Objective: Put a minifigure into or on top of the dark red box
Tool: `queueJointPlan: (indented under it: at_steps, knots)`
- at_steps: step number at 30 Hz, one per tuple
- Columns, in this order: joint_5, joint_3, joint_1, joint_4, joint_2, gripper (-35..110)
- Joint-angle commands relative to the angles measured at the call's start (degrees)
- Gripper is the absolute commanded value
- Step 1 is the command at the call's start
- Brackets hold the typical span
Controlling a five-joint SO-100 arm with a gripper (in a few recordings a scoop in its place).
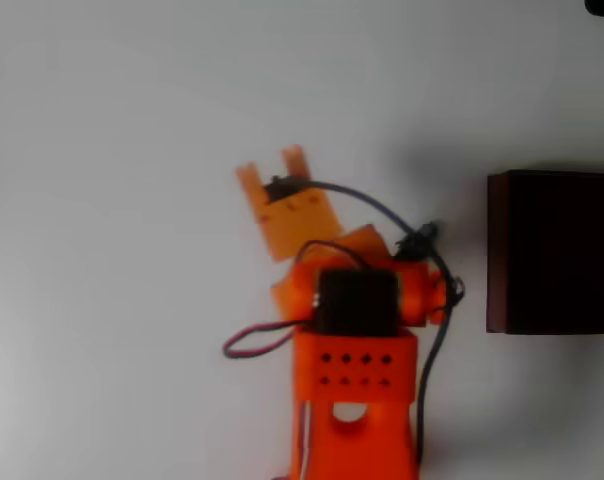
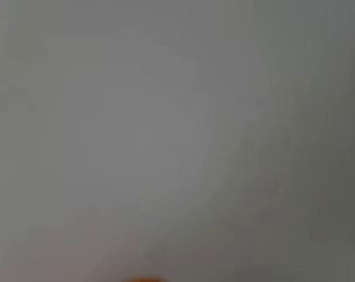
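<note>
surface: plain white, matte | dark red box: sits on it at right edge in overhead view, cut by frame | orange arm base: bottom centre | wrist view: bare pale surface, blurred

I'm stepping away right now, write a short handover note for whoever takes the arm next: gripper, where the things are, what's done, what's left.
Gripper: open in the overhead view, two orange fingers apart, nothing between them, over bare white table.
Dark red box: at the right edge of the overhead view, well apart from the gripper; its dark inside looks empty as far as it shows.
Minifigure: I can't make it out, so find it first.
Done: nothing yet.
Left: locate, grasp, carry to the box, release.
</note>
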Motion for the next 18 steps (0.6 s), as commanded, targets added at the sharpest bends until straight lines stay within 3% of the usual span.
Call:
queueJointPlan:
  at_steps: [1, 11, 18]
  knots:
    - [11.07, -2.11, 7.38, 3.25, 0.62, 19]
    - [38.14, -8.09, 8.53, 6.24, -16.17, 20]
    - [45.35, -12.30, 9.84, 1.14, -19.95, 21]
